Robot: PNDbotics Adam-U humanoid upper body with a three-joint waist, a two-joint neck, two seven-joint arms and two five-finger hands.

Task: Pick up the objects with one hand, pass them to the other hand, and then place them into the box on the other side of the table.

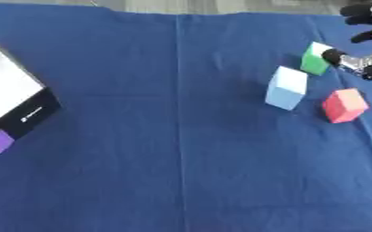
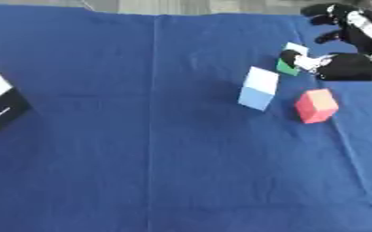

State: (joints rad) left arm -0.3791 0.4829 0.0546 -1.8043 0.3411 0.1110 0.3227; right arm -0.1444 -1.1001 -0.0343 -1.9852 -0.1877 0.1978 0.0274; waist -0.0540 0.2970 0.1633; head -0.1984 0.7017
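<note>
Where the blue cloth on the table (image 1: pixel 141 181) lies nearest the head, nothing stands on it; a centre crease runs straight away from the camera.

Left edge, mid-depth: box (image 1: pixel 7 97), white inside, black wall facing in, a purple patch at its near corner. It sits askew, its long side running diagonally. This looks like the drop point, which would explain why it is set on the far side from the blocks: a handover is forced.

Right side, mid-depth: red block (image 1: pixel 345 105), nearest of three, tilted on the diagonal, a corner toward the camera. Just beside it to the left, light blue block (image 1: pixel 286 88), upright, long axis roughly vertical in view, leaning slightly right at top.

Further back: green block (image 1: pixel 316 59), pale top face, long axis also near upright, standing on the cloth just behind the blue one. Right hand (image 2: pixel 349 66) reaches in from the upper right corner; thumb hovers well above the block, fingers spread apart above, not yet closed round it. Judged: start of a pick, green first since it is closest to that hand.

Left hand not seen.
</note>
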